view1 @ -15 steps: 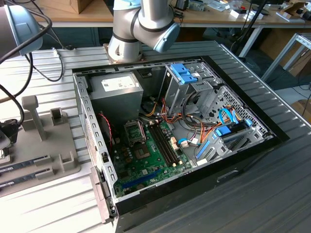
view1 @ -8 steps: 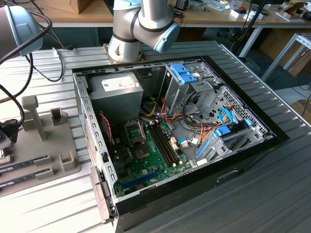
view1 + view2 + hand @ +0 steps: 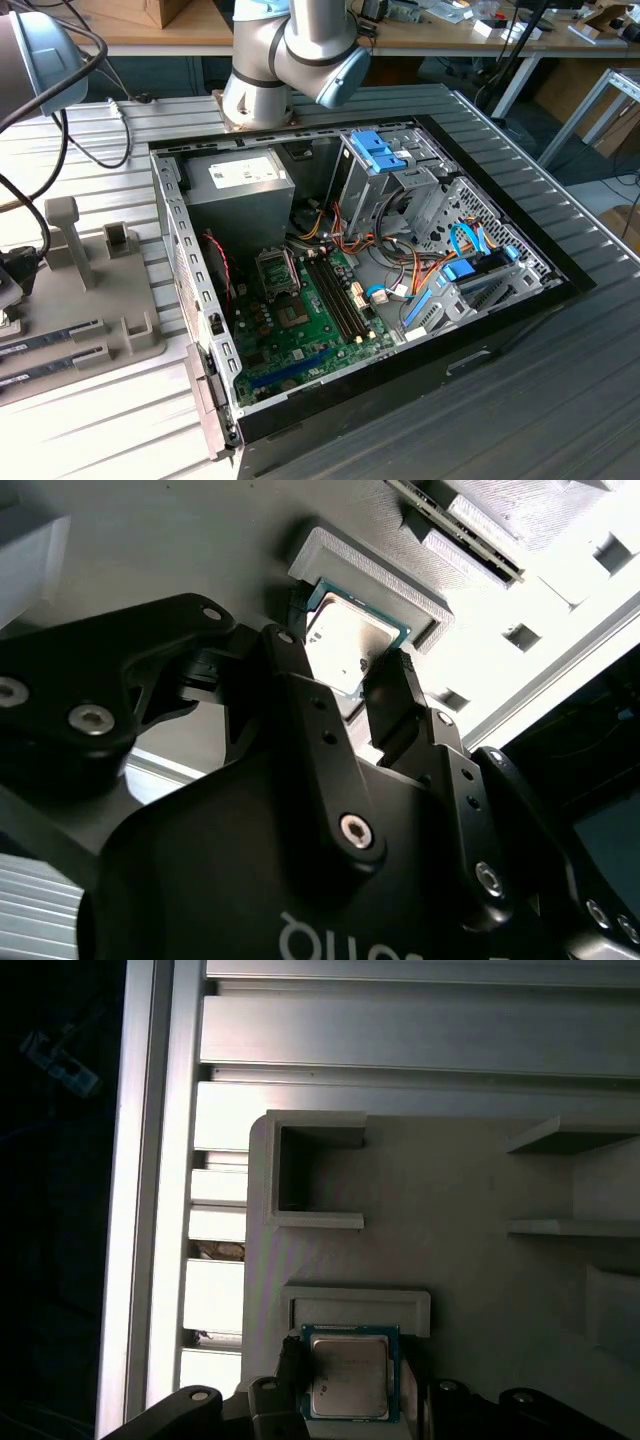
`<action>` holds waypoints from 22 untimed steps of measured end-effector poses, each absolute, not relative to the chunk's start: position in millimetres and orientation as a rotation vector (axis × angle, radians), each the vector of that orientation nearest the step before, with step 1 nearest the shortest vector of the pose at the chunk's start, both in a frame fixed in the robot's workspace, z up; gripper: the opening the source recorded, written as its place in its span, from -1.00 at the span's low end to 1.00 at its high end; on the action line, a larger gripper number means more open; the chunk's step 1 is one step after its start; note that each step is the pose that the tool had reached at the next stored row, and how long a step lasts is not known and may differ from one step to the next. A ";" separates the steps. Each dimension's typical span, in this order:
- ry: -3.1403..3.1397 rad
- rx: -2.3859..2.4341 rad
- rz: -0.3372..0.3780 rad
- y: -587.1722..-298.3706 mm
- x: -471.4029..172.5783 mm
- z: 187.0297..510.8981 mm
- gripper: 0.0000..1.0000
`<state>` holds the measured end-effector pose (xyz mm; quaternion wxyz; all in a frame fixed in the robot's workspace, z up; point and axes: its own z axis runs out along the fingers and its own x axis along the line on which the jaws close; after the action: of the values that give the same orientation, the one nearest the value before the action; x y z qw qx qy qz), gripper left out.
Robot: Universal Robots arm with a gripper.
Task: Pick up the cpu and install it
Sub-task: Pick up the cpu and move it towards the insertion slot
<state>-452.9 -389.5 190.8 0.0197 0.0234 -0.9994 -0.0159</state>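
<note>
The cpu point(image 3: 345, 640) point(image 3: 348, 1375) is a small square chip with a green rim and a silver lid. It lies at the raised rim of a pocket in the grey holder point(image 3: 375, 570) point(image 3: 450, 1210). In both wrist views my gripper point(image 3: 340, 685) point(image 3: 352, 1385) straddles it, and one black finger point(image 3: 288, 670) and the other point(image 3: 395, 695) sit tight against two opposite edges. The motherboard's socket point(image 3: 275, 270) lies in the open computer case point(image 3: 180, 230), far from the holder.
The grey holder fixture point(image 3: 100, 320) stands at the exterior view's left on the ribbed aluminium table point(image 3: 120, 410), with memory sticks point(image 3: 50, 335) lying in it. Cables point(image 3: 90, 140) trail over the table. My arm's base point(image 3: 290, 50) stands behind the case.
</note>
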 end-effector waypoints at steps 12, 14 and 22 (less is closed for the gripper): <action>-3.101 0.073 -0.049 -389.5 -452.9 199.1 -0.05; -3.101 0.073 -0.049 -389.5 -452.8 202.0 -0.05; -3.101 0.073 -0.049 -389.5 -452.8 207.3 -0.05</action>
<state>-452.8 -389.5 207.3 0.0196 0.0236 -0.9994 -0.0159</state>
